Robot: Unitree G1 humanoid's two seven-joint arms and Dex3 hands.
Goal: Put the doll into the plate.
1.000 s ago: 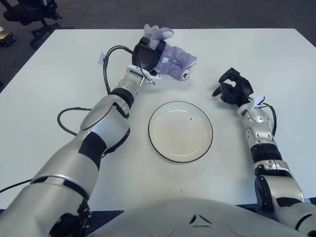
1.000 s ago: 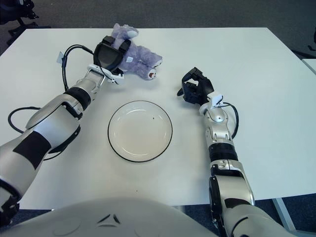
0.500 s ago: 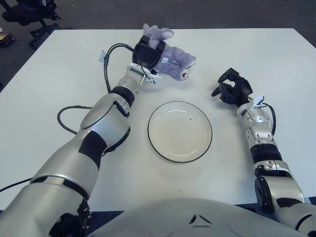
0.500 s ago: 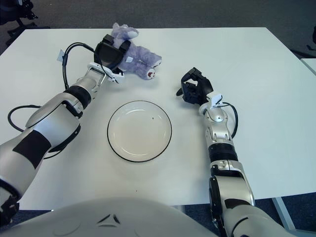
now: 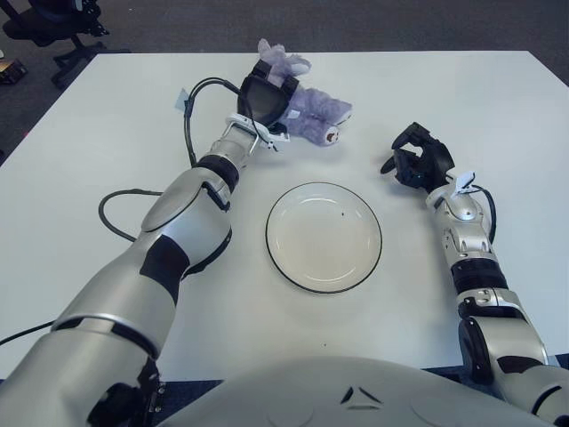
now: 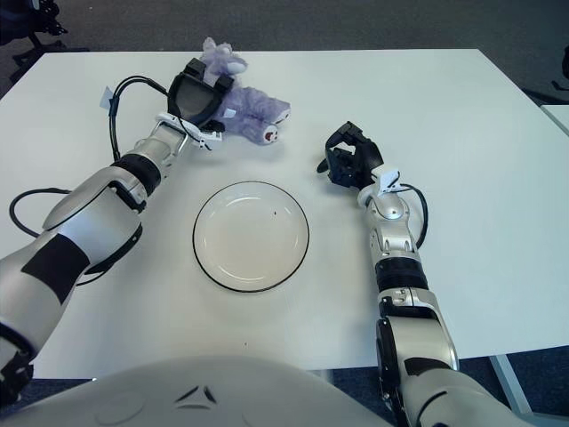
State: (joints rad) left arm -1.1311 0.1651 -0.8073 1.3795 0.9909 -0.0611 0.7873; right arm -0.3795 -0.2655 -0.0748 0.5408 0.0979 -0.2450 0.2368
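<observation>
A purple plush doll (image 5: 316,113) lies on the white table (image 5: 98,142) beyond the plate, its head toward the far edge. My left hand (image 5: 264,96) is over the doll's left part, fingers curled around it. The white plate (image 5: 324,237) with a dark rim sits nearer me, at the table's middle, with nothing on it. My right hand (image 5: 416,164) shows to the right of the plate, fingers curled, holding nothing.
A black cable (image 5: 116,213) runs along my left arm and loops on the table at the left. An office chair (image 5: 53,22) stands on the floor past the table's far left corner.
My left hand with the doll has shifted slightly toward the far edge of the table. The right hand and the plate have not moved.
</observation>
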